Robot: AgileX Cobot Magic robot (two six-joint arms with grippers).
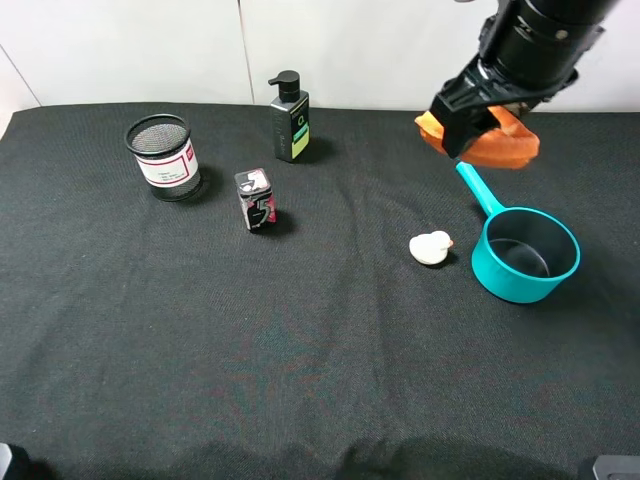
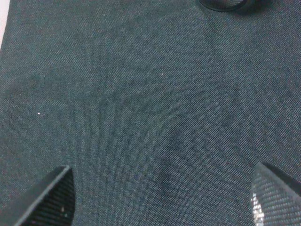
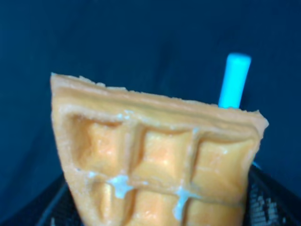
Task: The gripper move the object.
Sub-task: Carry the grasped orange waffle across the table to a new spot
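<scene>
Two grippers inspected. Right gripper [image 1: 478,128]: clamped tight on a flat orange-yellow toy waffle wedge [image 1: 505,143], held in the air clear of the black cloth [image 1: 300,350] at the far right of the table. Hangs over the handle tip of a teal plastic saucepan [image 1: 512,287], not touching it. Right wrist view: grid-patterned face of the wedge [image 3: 155,155] close to the lens, teal handle end [image 3: 234,80] showing beyond it.

Left gripper [image 2: 160,197]: fingers [image 2: 51,195] set wide apart, nothing between them, bare cloth beneath.

Elsewhere on the cloth: small white toy duck [image 1: 431,247] just beside the saucepan, on its left; black wire-mesh pen cup [image 1: 163,157] with white label at far left; black pump bottle [image 1: 290,118] with green label at the far edge; small black-and-pink box [image 1: 256,199] between cup and bottle, nearer the camera. All three standing upright.
</scene>
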